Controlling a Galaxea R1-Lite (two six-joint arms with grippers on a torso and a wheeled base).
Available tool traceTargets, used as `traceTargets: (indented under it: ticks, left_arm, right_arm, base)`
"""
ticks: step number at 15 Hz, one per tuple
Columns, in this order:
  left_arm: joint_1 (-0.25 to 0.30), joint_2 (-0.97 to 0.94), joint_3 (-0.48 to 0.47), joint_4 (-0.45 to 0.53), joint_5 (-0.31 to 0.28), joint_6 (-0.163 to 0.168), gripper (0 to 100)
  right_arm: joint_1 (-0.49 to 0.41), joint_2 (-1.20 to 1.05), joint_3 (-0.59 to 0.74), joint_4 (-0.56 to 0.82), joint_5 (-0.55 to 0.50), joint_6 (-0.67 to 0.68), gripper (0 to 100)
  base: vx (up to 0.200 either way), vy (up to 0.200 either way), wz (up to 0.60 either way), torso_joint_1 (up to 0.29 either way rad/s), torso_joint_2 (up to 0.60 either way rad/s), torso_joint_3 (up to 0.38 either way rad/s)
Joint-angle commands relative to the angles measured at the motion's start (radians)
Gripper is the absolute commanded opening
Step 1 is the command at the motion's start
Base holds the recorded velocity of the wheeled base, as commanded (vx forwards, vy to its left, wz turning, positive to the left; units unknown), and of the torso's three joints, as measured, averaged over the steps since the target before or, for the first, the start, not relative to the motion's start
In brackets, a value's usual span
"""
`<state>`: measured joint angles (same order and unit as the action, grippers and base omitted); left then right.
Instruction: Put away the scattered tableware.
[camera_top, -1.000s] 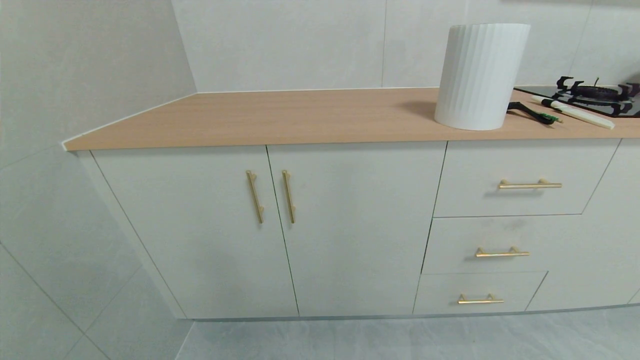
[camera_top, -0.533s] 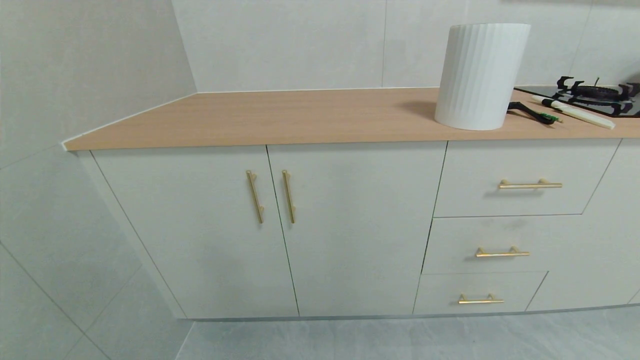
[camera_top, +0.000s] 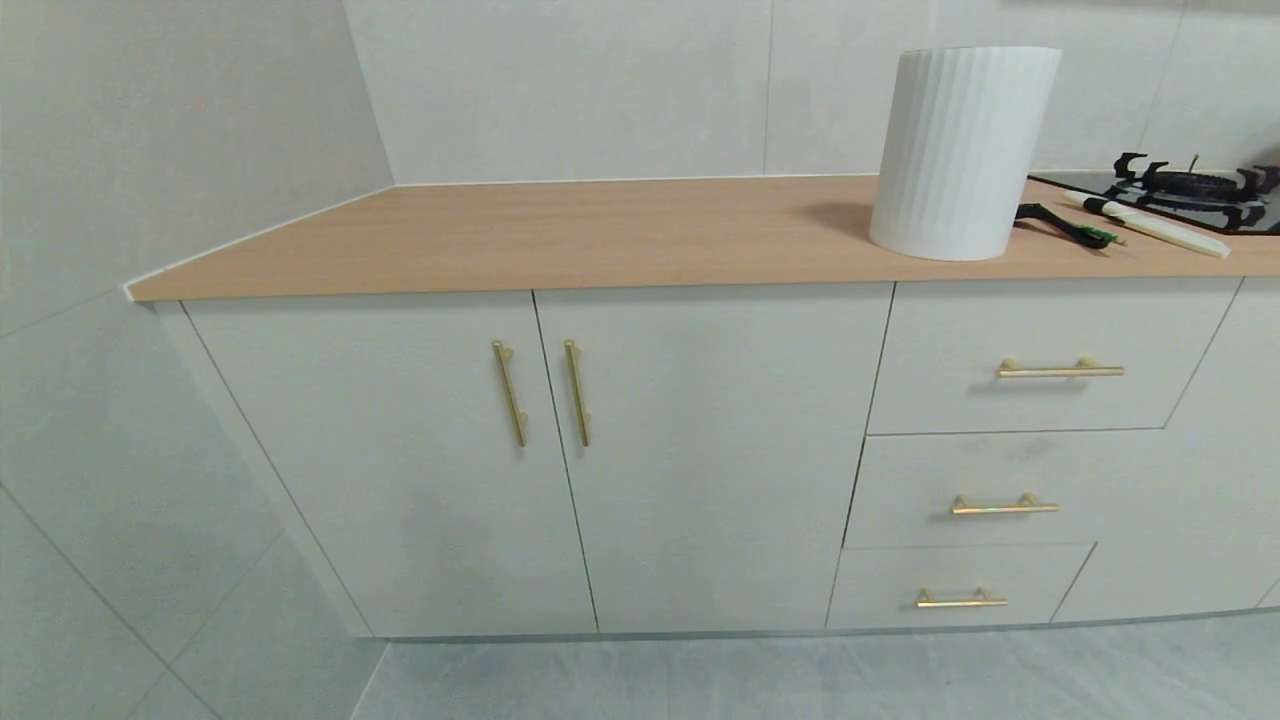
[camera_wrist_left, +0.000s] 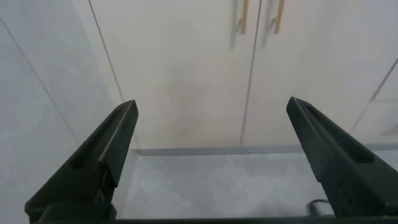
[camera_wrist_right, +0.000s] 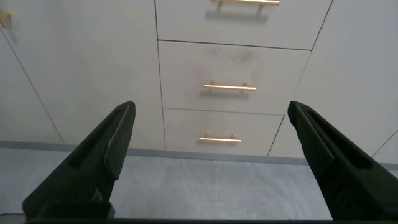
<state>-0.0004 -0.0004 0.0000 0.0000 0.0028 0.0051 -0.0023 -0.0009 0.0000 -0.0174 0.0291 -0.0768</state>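
Left gripper (camera_wrist_left: 211, 158): released, its two dark fingers (camera_wrist_left: 106, 155) spread wide. It hangs low in front of the pale double cabinet doors (camera_top: 400, 450), with grey tiled floor (camera_top: 800, 675) beneath. Two slim vertical brass handles (camera_top: 509, 392) sit side by side where the doors meet.

Right gripper (camera_wrist_right: 211, 158): also released, fingers spread wide. It faces the stack of three pale drawers (camera_top: 1000, 470), each with a horizontal brass bar handle (camera_wrist_right: 231, 87). It is low as well, with the floor just below.

The wooden-topped bench (camera_top: 560, 235) runs above the doors and drawers and meets the tiled wall corner on the robot's left.

A tall white ribbed cylindrical container (camera_top: 962, 150) stands upright on the bench above the top drawer.

Tableware lies on the bench just to the right of the container:
- A black-handled utensil with green marks (camera_top: 1062, 222) lies flat, with one end near the container's base. I cannot tell whether they touch.
- A long cream-coloured utensil (camera_top: 1150, 224) lies flat and slanted close beside the black one. One end is near the bench's front edge; the other reaches the edge of the black glass gas hob (camera_top: 1255, 222). I cannot tell whether the two utensils touch.

Black pan supports (camera_top: 1190, 185) stand on the hob, behind the utensils.

Both grippers are below bench level, well apart from the tableware.
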Motion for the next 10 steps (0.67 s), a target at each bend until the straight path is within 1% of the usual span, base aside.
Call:
traceTargets:
  ticks: [1,6,10]
  left_arm:
    - [0.0,0.0,0.0,0.0,0.002,-0.007,100]
    - [-0.001,0.0,0.0,0.0,0.002,-0.005,100]
    - [-0.001,0.0,0.0,0.0,0.002,-0.005,100]
  right_arm:
    - [0.001,0.002,0.0,-0.001,-0.002,0.0,100]
    - [0.001,0.002,0.0,-0.001,0.002,0.0,100]
    - [-0.001,0.002,0.0,-0.001,0.002,0.0,100]
  base:
    - [0.0,0.0,0.0,0.0,0.0,0.0]
    - [0.0,0.0,0.0,0.0,0.0,0.0]
    - [0.0,-0.2,0.0,0.001,0.0,0.002]
